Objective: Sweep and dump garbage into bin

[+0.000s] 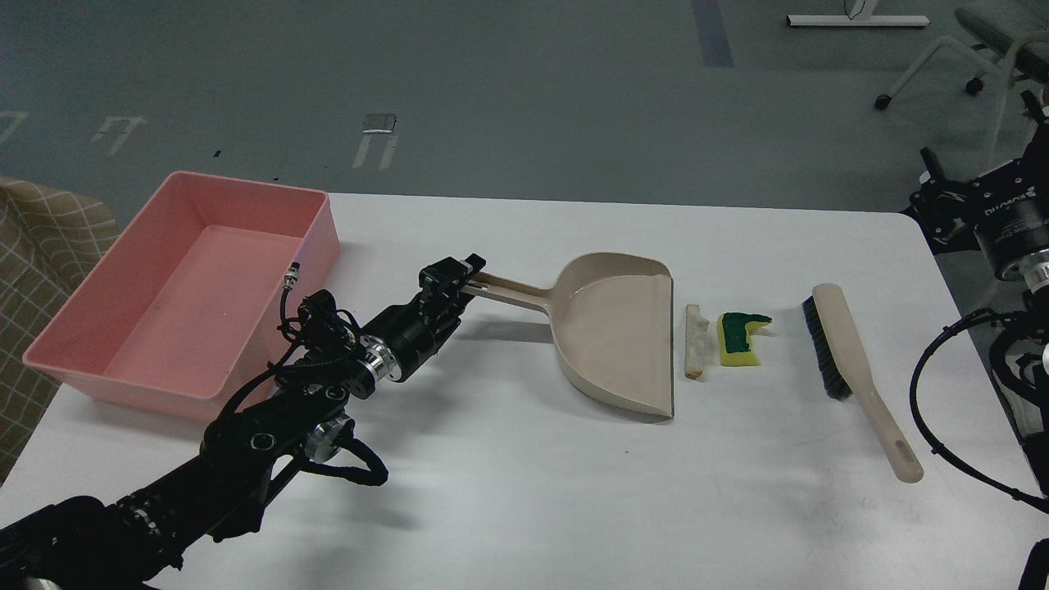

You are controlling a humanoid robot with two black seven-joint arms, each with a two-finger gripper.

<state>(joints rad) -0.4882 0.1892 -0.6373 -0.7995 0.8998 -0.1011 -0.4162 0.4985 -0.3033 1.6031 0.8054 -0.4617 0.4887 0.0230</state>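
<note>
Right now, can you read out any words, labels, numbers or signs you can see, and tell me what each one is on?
White lettering on the black right arm joint housing: it shows upside down and too blurred to read.
Pink plastic tub, beige long-handled dustpan, beige-handled black-bristle brush: no text visible.
Grey floor: white marks only, no words.

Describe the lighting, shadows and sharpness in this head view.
Head view: soft, even overhead light; the white table shows mild glare near the front. A faint shadow lies under the dustpan handle and beneath the left gripper. The sponge piece, bread slice and brush look sharp; the dark fingers blend together.
</note>
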